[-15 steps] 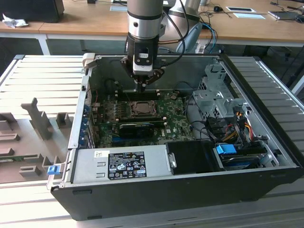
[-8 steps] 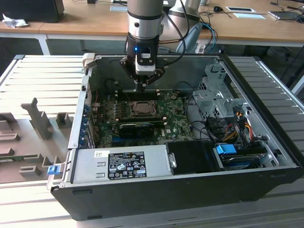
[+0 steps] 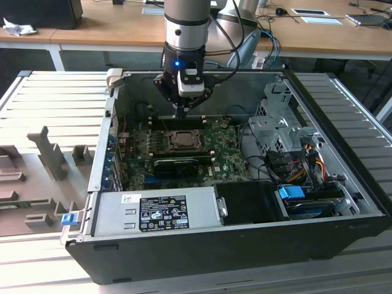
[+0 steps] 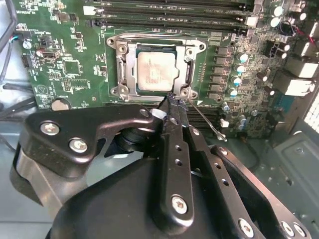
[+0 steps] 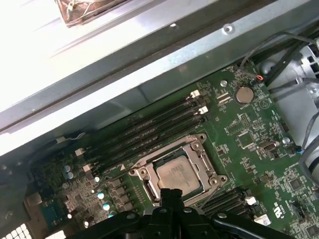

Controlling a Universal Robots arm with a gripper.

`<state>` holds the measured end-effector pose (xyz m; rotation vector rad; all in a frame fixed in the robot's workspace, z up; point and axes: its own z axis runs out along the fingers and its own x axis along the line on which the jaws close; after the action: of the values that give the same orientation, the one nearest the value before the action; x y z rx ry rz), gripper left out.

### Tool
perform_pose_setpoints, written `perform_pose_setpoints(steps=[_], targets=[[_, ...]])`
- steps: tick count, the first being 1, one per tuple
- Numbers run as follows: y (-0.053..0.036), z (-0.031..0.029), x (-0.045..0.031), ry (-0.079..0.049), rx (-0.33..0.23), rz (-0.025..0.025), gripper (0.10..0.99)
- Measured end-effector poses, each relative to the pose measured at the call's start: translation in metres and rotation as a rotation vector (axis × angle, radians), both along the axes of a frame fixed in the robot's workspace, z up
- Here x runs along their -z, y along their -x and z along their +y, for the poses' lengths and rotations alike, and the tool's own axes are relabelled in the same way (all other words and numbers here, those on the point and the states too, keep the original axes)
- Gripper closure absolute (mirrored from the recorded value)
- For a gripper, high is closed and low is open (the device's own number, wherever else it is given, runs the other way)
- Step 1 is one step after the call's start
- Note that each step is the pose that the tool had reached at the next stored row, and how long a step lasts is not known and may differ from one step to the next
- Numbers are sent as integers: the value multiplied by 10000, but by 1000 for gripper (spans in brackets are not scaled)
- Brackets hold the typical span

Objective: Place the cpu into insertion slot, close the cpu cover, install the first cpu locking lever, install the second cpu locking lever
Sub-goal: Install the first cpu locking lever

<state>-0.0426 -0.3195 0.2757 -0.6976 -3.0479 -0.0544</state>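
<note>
The cpu (image 4: 155, 72) (image 5: 177, 174) lies flat in the insertion slot (image 4: 114, 90) on the green motherboard, and shows in the exterior view as a pale square (image 3: 182, 139). The cpu cover (image 4: 126, 67) (image 5: 201, 155) rests down around it as a silvery frame. A thin metal locking lever (image 4: 207, 123) sticks out at a slant from one corner of the slot. My gripper (image 4: 172, 101) (image 5: 172, 192) (image 3: 184, 111) hovers at that corner, just above the slot's edge. Its black fingers are pressed together, with nothing visible between them.
Long black memory slots (image 4: 169, 20) (image 5: 149, 132) run beside the socket. Case walls (image 3: 202, 73), a drive cage (image 3: 278, 122) and loose cables (image 3: 294, 165) ring the board. A power supply (image 3: 156, 211) lies at the front and a black card (image 3: 177, 164) crosses below the socket.
</note>
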Motion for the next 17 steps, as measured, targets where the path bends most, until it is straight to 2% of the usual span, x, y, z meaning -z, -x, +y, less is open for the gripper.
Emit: perform_pose_setpoints(steps=[17], targets=[[0,0,0,0,-1578,0,980]])
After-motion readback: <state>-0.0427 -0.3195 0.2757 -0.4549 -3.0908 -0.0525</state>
